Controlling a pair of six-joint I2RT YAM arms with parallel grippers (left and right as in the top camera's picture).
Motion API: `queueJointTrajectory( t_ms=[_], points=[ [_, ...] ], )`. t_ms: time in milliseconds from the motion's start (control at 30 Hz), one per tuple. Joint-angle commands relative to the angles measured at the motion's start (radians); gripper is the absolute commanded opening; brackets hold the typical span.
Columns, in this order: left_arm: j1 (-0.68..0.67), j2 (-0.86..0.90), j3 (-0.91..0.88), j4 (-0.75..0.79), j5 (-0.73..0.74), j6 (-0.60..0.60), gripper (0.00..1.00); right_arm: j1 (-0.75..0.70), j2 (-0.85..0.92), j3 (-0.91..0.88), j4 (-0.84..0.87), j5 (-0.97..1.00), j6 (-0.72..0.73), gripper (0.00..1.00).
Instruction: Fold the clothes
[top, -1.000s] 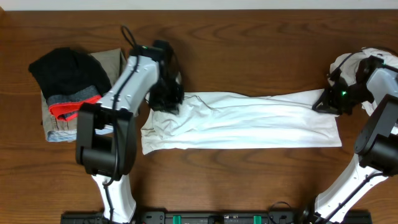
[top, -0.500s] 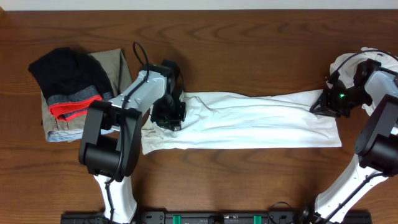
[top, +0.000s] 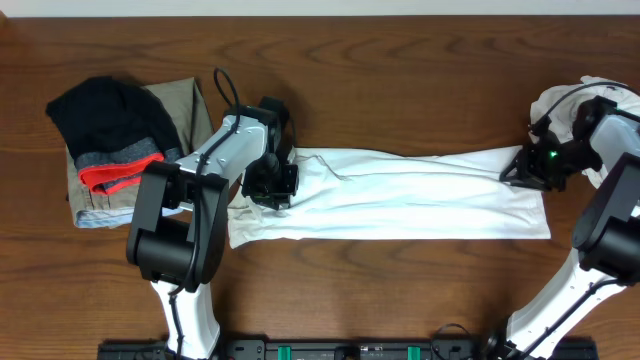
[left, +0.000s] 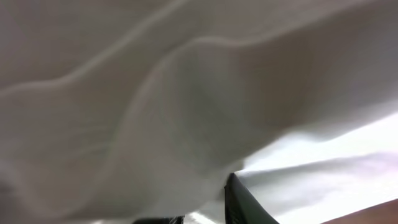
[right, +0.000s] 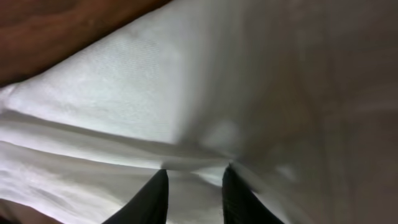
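While white garment (top: 390, 195) spans wooden table (top: 400, 80) | left claw (top: 270, 185) unclear | right claw (right: 194, 186) parted

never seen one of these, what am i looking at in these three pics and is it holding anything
These are two robot arms at a wooden table, each ending in a two-finger pincer. The wide picture looks down from above; the two close-ups come from cameras on the wrists.

A long white garment lies folded into a strip between the arms. The left pincer sits on one end, the right pincer at the other. Right's fingers stand slightly apart over the cloth; whether either really grips it, I cannot tell. To the left lies a pile of black, grey-red and khaki clothes; more white cloth lies far right.
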Motion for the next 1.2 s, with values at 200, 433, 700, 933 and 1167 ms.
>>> queueJointTrajectory(
  t_ms=[200, 433, 700, 933, 1167],
  points=[
    [0.007, 0.014, -0.007, 0.0, -0.025, -0.005, 0.23, -0.123, 0.011, 0.045, -0.036, 0.115, 0.031, 0.43],
    [0.007, 0.014, -0.007, 0.0, -0.025, -0.005, 0.23, -0.182, 0.011, 0.064, -0.082, 0.115, 0.031, 0.48],
    [0.007, 0.014, -0.007, -0.001, -0.025, -0.004, 0.23, -0.243, 0.011, 0.064, -0.11, 0.114, 0.031, 0.58],
    [0.007, 0.014, -0.007, -0.001, -0.025, -0.005, 0.24, -0.245, 0.011, 0.063, -0.109, 0.081, 0.03, 0.74],
    [0.007, 0.014, -0.007, -0.001, -0.024, -0.005, 0.24, -0.208, 0.012, 0.039, -0.102, 0.081, 0.03, 0.78]
  ],
)
